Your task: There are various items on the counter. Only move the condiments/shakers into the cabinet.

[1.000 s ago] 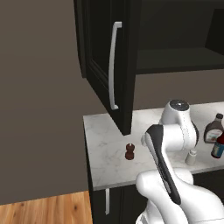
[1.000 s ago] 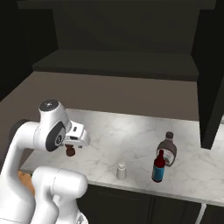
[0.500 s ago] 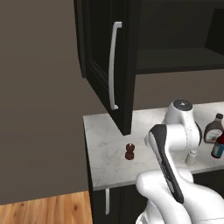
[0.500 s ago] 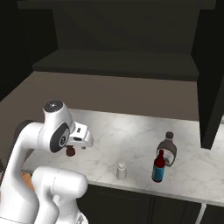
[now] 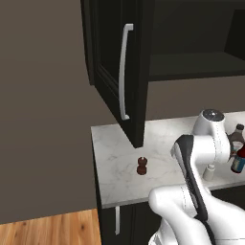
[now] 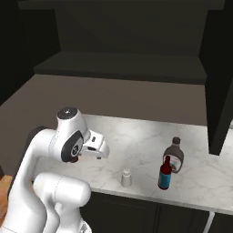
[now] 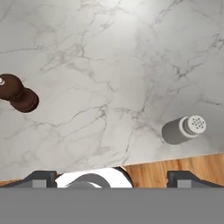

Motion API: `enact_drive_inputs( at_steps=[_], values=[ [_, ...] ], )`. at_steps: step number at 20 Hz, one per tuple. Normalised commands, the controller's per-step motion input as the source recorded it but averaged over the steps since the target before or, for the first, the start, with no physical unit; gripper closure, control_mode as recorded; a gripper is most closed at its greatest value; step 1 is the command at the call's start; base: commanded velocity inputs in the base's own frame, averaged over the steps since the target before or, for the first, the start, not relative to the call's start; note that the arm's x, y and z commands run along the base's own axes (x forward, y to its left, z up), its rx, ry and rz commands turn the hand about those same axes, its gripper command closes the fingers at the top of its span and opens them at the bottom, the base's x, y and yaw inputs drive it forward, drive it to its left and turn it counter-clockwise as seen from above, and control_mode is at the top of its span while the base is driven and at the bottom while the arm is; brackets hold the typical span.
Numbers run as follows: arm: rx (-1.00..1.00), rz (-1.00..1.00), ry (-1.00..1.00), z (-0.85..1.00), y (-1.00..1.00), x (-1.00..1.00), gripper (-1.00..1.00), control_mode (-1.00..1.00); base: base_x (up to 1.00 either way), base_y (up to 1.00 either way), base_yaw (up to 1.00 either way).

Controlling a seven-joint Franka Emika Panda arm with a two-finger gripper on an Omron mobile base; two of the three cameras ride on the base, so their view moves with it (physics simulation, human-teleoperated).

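Your gripper (image 7: 111, 177) hangs spread wide and empty above the counter (image 7: 109, 65), between the brown shaker (image 7: 17, 94) and the whitish shaker (image 7: 183, 129). Pick one, centre squarely over its top, then descend before closing.

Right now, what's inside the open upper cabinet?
The cabinet shows a bare dark shelf; its door hangs open. The upper interior is dark but visibly empty.
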Motion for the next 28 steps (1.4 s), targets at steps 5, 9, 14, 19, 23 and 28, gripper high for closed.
enact_drive_inputs(
  at_steps=[5,9,14,19,23,28],
  values=[
    [0.0,-0.18,0.0,-0.06,-0.67,-0.23,-1.0,-1.0,0.0,0.0,0.0],
    [0.0,-0.19,0.0,-0.17,-0.72,-0.32,-1.0,-1.0,0.0,0.0,0.0],
    [0.0,-0.09,0.0,-0.16,-0.55,-0.06,-1.0,-1.0,0.0,0.0,0.0],
    [0.0,0.0,-0.02,-0.22,-0.26,0.08,-1.0,-1.0,0.0,0.0,0.0],
    [0.0,0.0,-0.03,-0.23,-0.15,0.07,-1.0,-1.0,0.0,0.0,0.0],
    [0.0,0.0,-0.03,-0.23,-0.02,0.1,-1.0,-1.0,0.0,0.0,0.0]
  ],
)
